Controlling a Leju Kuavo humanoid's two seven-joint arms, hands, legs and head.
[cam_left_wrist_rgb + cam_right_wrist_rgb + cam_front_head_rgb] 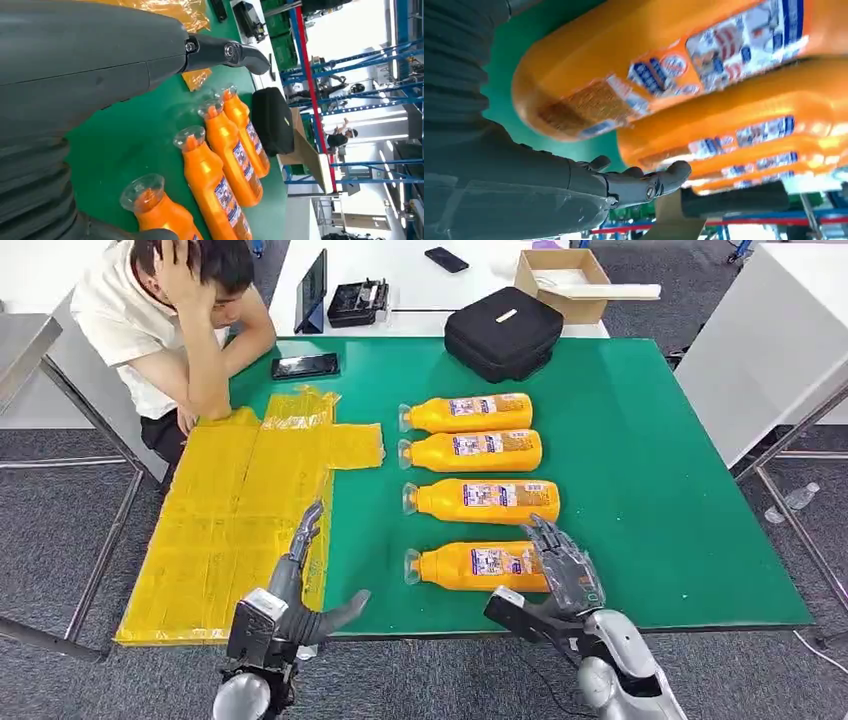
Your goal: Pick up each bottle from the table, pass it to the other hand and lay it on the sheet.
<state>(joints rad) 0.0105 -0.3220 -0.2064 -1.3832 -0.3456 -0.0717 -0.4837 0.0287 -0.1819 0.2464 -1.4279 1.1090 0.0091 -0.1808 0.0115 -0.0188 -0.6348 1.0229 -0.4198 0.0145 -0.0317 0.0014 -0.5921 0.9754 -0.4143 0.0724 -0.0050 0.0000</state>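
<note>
Spread right hand (562, 565) over nearest bottle (470, 566) — left hand (300, 590) spread, empty — black case (503, 332) beyond.

Four orange bottles (478, 488) lying flat in a row on green table, yellow sheet (235, 515) beside — bare.

L hand (300, 585) hovering open, holding nothing, fingers (305, 530) stretching fwd, thumb sticking out sideways. R hand (562, 565) reaching fwd, fingers (548, 540) spreading, fingertips lying over nearest bottle (470, 566); grip unclear.
</note>
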